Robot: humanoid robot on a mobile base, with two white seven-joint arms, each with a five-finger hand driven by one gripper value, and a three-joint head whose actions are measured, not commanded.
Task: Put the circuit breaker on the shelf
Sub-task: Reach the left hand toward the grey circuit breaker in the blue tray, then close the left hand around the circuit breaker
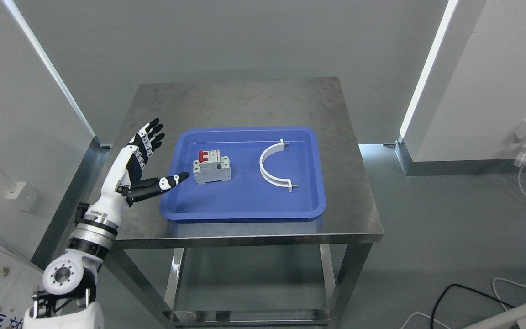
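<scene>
The circuit breaker (212, 167) sits in the left half of my blue tray (244, 214), red switches up.

My left hand (142, 162) hovers just left of it, fingers spread and holding nothing, thumb tip seemingly just short of the breaker. A white curved clamp (272, 164) lies to the right. The tray rests on a steel table (244, 100) between pale walls.

Lab or test bay: steel table (244, 98), bare grey walls (199, 36), floor cables (468, 297).
</scene>
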